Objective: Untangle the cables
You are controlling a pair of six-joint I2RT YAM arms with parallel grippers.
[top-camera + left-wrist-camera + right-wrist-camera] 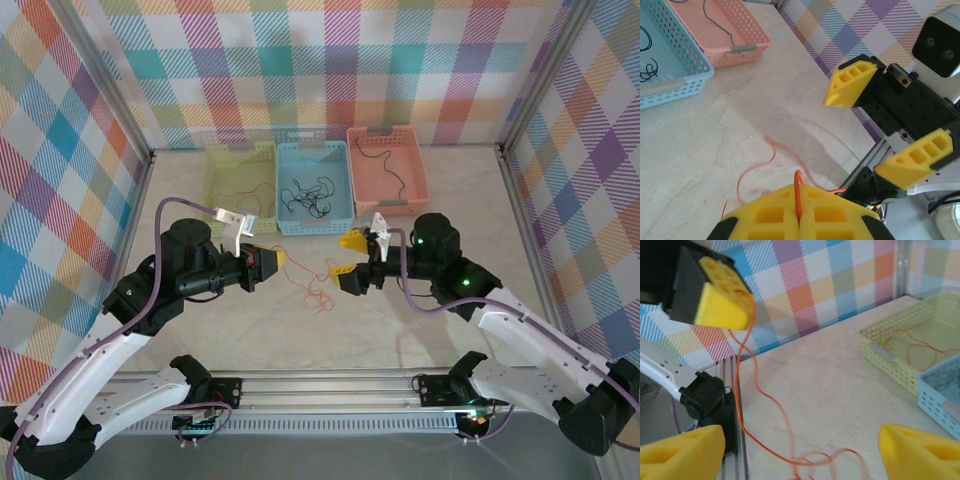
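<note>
Orange thin cable [798, 192], its lower loops blurred, is pinched in the closed jaws of the left gripper [272, 258] and trails onto the pale marbled worktop [300, 340]. The right gripper [347, 258] hangs just beside it, jaws wide apart and empty.

table [420, 330]: smooth matt marbled stone look | pink basket [740, 25]: perforated plastic | right gripper's fingers [850, 82]: matt yellow plastic | orange cable [798, 192]: smooth | rail [330, 385]: ribbed silver metal

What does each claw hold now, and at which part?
Left claw pinches the thin orange cable at a small bend. Right claw is open and holds nothing.
</note>
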